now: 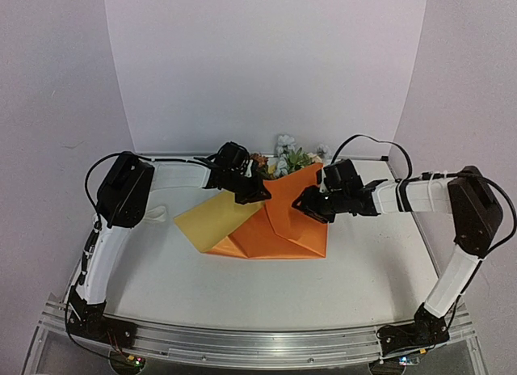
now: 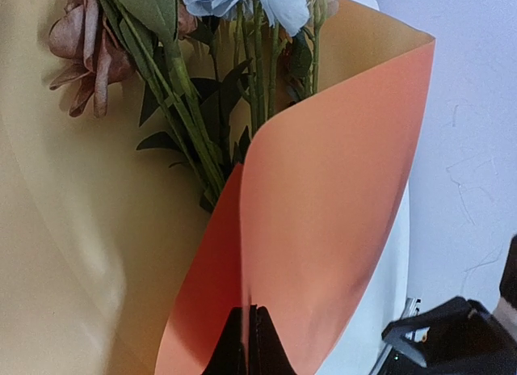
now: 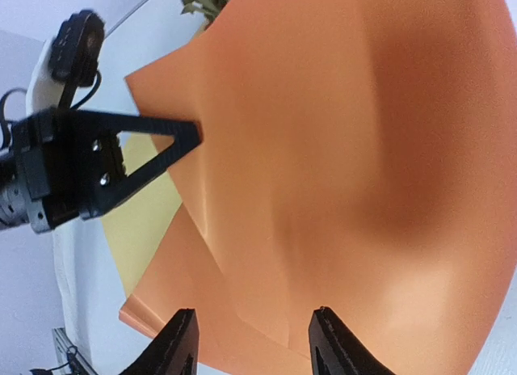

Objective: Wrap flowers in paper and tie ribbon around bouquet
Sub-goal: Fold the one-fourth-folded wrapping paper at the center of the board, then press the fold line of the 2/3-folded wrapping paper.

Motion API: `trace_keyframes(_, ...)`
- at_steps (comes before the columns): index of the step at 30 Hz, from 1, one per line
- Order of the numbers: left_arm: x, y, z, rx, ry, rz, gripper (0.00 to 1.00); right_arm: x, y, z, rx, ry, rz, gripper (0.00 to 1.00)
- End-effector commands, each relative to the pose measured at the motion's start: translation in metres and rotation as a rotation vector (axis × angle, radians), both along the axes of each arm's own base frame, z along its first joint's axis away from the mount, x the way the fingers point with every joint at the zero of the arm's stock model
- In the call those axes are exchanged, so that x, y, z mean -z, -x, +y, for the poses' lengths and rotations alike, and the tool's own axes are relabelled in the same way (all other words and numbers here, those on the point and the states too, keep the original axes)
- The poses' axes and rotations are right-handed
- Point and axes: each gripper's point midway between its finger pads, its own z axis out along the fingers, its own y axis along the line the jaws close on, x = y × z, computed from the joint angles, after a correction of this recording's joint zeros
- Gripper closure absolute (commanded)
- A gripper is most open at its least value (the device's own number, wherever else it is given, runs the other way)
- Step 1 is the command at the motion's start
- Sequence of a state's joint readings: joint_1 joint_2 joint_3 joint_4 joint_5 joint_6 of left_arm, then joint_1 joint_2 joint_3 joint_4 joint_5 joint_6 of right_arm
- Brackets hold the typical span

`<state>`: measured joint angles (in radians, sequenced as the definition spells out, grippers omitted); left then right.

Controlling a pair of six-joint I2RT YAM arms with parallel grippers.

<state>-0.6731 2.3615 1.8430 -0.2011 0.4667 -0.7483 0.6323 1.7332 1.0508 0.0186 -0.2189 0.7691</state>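
In front of the paper [image 1: 275, 229], the worktop [image 1: 242, 302] lies open down to the arm bases, with broad room for a pass. At the paper's upper left edge the left gripper [image 1: 254, 195] bars the way, jaws pinched on a raised fold. Against the paper's right side stands the right gripper [image 1: 307, 205], jaws parted, its forearm stretching away rightward. Behind the paper, the flowers [image 1: 284, 161] and the white backdrop [image 1: 266, 68] leave little room.
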Motion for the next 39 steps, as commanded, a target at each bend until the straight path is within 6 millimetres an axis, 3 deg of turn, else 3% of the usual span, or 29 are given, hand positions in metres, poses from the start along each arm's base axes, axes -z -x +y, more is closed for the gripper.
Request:
trace_keyframes(1,0.006,-0.004,-0.003,0.003,0.01,-0.025,1.0,0.004,-0.023,-0.011,0.021,-0.121,0.054,0.51)
trace_keyframes(7,0.013,-0.006,-0.003,-0.003,-0.004,-0.013,1.0,0.046,-0.062,-0.031,0.131,-0.232,0.167,0.54)
trace_keyframes(12,0.022,-0.007,-0.003,-0.007,-0.018,0.0,1.0,0.082,-0.067,-0.054,0.272,-0.3,0.26,0.55)
trace_keyframes(15,0.024,-0.007,-0.003,-0.006,-0.02,0.002,1.0,0.075,-0.07,-0.057,0.285,-0.34,0.252,0.54)
trace_keyframes(21,0.021,-0.009,-0.003,-0.006,-0.017,-0.02,1.0,0.018,-0.088,-0.049,0.24,-0.398,0.146,0.49)
trace_keyframes(25,0.009,-0.015,-0.008,0.002,0.01,-0.067,1.0,-0.005,-0.105,-0.041,0.211,-0.399,0.104,0.46)
trace_keyframes(28,-0.001,-0.022,-0.012,0.008,0.017,-0.102,1.0,-0.006,-0.117,-0.039,0.213,-0.397,0.098,0.45)
trace_keyframes(32,0.001,-0.028,-0.014,0.01,0.01,-0.102,1.0,0.003,-0.133,-0.046,0.237,-0.401,0.106,0.45)
trace_keyframes(39,0.011,-0.031,-0.013,0.004,0.009,-0.085,1.0,0.035,-0.164,-0.079,0.33,-0.392,0.132,0.46)
